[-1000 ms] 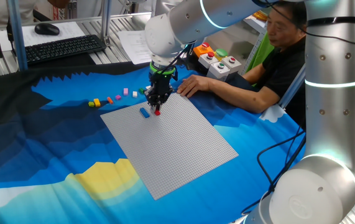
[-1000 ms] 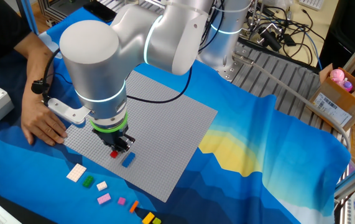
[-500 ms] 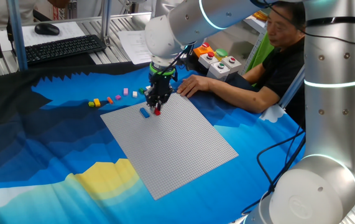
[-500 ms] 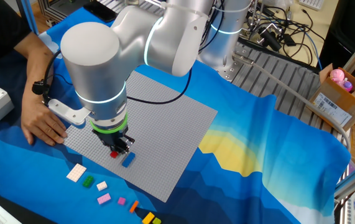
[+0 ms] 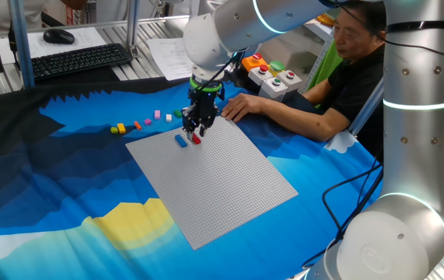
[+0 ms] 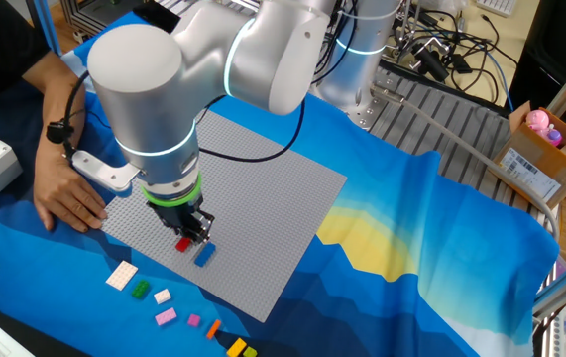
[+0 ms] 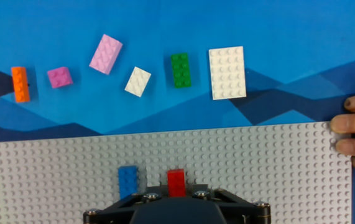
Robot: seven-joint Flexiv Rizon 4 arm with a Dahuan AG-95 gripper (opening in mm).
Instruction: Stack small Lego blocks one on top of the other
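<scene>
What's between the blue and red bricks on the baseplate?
Nothing: in the hand view only bare grey studs separate the blue brick and red brick.

End effector (image 7: 177,205) fingertips in view at bottom of frame.

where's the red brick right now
In the hand view the red brick sits on the grey baseplate, just right of the blue brick and right in front of the gripper.
</scene>
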